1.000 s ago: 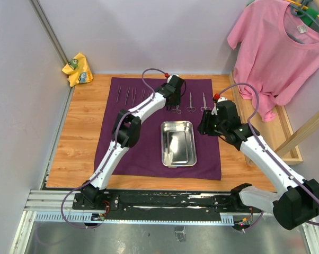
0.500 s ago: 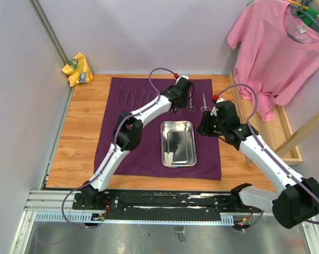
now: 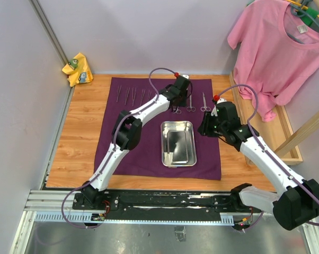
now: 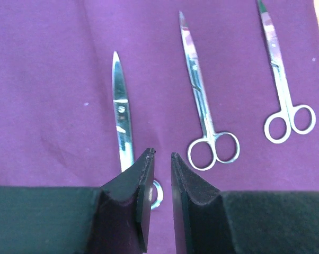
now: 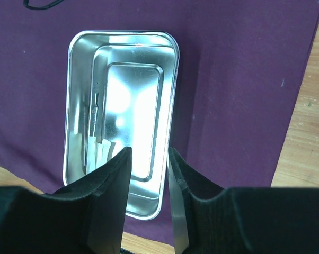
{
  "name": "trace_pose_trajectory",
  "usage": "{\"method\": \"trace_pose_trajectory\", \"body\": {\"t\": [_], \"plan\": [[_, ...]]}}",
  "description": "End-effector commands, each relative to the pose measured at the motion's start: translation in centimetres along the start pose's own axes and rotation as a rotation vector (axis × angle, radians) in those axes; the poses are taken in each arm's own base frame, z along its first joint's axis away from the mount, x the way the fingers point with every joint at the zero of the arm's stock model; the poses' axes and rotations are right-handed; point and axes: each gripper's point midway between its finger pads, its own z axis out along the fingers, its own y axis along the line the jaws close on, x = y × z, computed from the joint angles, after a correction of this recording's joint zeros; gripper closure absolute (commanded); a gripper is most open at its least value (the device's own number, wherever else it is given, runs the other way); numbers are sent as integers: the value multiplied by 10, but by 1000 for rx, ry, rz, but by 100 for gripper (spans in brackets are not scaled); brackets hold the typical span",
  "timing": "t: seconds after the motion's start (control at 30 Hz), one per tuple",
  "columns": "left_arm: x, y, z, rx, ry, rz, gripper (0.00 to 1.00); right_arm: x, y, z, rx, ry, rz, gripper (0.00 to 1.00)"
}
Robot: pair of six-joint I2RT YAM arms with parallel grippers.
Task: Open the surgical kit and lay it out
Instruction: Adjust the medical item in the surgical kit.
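Observation:
The dark purple cloth [image 3: 143,143] lies spread flat on the wooden table. On its middle stands the steel tray [image 3: 180,140], which holds white gauze [image 5: 98,153] and a slim metal tool [image 5: 96,108]. A row of forceps [image 3: 133,94] lies along the cloth's back left. To their right lie three scissors [image 4: 121,114] [image 4: 204,114] [image 4: 280,90]. My left gripper [image 4: 162,154] hovers at the leftmost scissors' ring with only a narrow gap between its jaws and nothing in them. My right gripper [image 5: 149,153] hangs open over the tray's right rim [image 5: 173,106], empty.
A yellow plastic bag lies in the back left corner. A pink T-shirt [image 3: 278,47] hangs at the back right above a wooden frame [image 3: 288,138]. Walls close in on the left and at the back.
My left gripper has slid right along the back row to the scissors and its jaws have narrowed. The right gripper has stayed by the tray, its jaws a little narrower.

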Motion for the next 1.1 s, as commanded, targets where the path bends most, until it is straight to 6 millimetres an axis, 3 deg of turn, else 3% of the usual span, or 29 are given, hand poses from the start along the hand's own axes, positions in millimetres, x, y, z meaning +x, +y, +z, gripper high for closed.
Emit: {"method": "trace_pose_trajectory", "body": {"t": [0.0, 0.4, 0.6, 0.77, 1.07], "plan": [[9, 15, 15, -2, 25, -20, 76, -4, -4, -3, 4, -14, 18, 66], [26, 15, 31, 64, 64, 0, 75, -4, 0, 4, -12, 11, 35, 67], [29, 42, 37, -74, 53, 13, 75, 1, 1, 8, -21, 30, 40, 68], [35, 50, 42, -73, 70, 5, 75, -1, 2, 8, -22, 28, 40, 68], [17, 45, 45, -35, 9, -2, 75, 2, 2, 11, -28, 44, 44, 69]]}}
